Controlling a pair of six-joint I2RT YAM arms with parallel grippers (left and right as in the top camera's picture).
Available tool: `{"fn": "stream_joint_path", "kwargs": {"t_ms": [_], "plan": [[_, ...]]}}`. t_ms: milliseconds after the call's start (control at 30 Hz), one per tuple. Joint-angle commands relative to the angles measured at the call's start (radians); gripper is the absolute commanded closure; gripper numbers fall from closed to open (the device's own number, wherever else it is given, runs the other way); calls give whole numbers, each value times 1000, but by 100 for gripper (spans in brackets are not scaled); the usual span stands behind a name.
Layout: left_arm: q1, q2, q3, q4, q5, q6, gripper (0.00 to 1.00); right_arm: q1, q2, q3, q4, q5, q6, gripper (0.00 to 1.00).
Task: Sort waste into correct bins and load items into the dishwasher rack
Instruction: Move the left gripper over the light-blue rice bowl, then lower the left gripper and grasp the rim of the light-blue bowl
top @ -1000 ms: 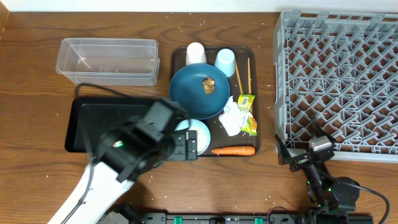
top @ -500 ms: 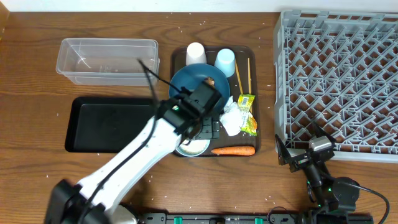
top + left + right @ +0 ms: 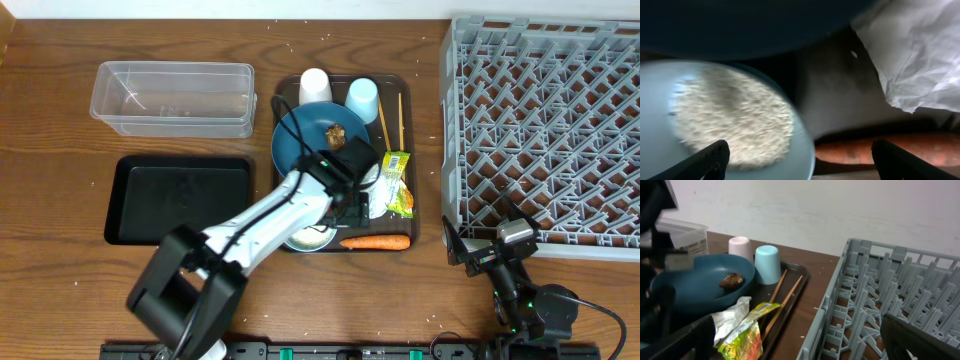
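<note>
My left gripper hangs open and low over the front of the brown serving tray. In the left wrist view its jaws straddle the rim of the pale blue bowl, which holds white rice, and the orange carrot. The crumpled tissue lies just beyond. The dark blue plate carries a brown food lump. Behind it stand a white cup and a light blue cup, with chopsticks and the snack wrapper alongside. My right gripper rests open by the grey rack.
The clear tub sits at the back left and the black tray in front of it. The rack fills the right side, its near corner close to the right gripper. Stray rice grains dot the wooden table.
My left arm has shifted slightly right and come down over the bowl and carrot. The right arm has not moved.
</note>
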Motion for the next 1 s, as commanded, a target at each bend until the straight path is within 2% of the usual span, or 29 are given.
{"fn": "stream_joint_path", "kwargs": {"t_ms": [0, 133, 333, 967], "plan": [[-29, 26, 19, 5, -12, -9, 11, -23, -1, -2, -4, 4, -13, 1], [-44, 35, 13, 6, -85, -42, 22, -23, -1, -2, -4, 4, -13, 1], [-44, 35, -10, 29, -107, -53, 30, -23, -1, -2, -4, 4, -13, 1], [-44, 77, -11, 58, -137, -53, 37, -23, -1, -2, -4, 4, -13, 1]]}}
